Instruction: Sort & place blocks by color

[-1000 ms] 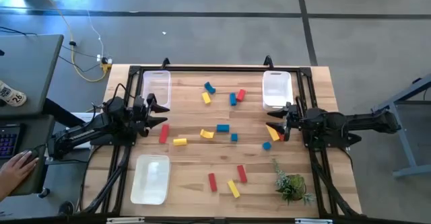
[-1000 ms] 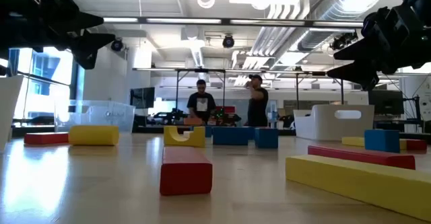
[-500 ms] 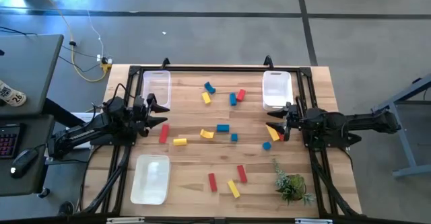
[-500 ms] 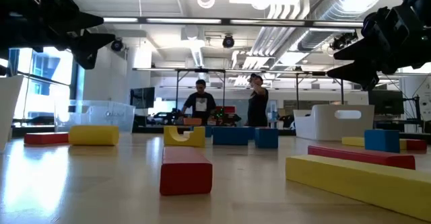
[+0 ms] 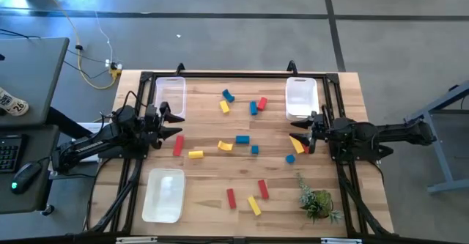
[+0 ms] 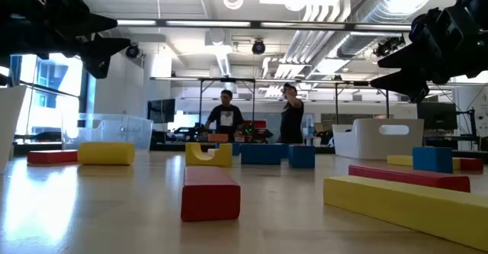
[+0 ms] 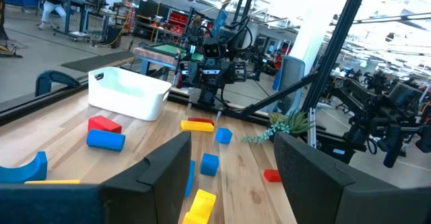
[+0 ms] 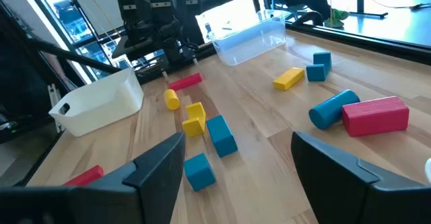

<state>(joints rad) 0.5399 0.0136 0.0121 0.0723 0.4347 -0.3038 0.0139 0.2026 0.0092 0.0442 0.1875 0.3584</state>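
Note:
Red, yellow and blue blocks lie scattered flat on the wooden table [image 5: 220, 171]: a red bar [image 5: 177, 146] and a yellow bar [image 5: 196, 154] near my left gripper [image 5: 176, 124], a yellow piece [image 5: 296, 143] and a blue cube [image 5: 290, 158] near my right gripper [image 5: 304, 134]. More blocks sit mid-table, among them a blue bar [image 5: 242, 139] and a red block [image 8: 375, 114]. Both grippers hang open above the table, holding nothing. In the left wrist view my left gripper [image 7: 232, 167] faces across the table; my right gripper [image 8: 236, 160] faces back.
A clear bin stands at the far left [image 5: 169, 95] and a white one at the near left [image 5: 163, 194]; a white bin [image 5: 301, 97] stands at the far right. A small green plant [image 5: 316, 200] sits near the right front corner. People stand far behind the table [image 6: 226, 118].

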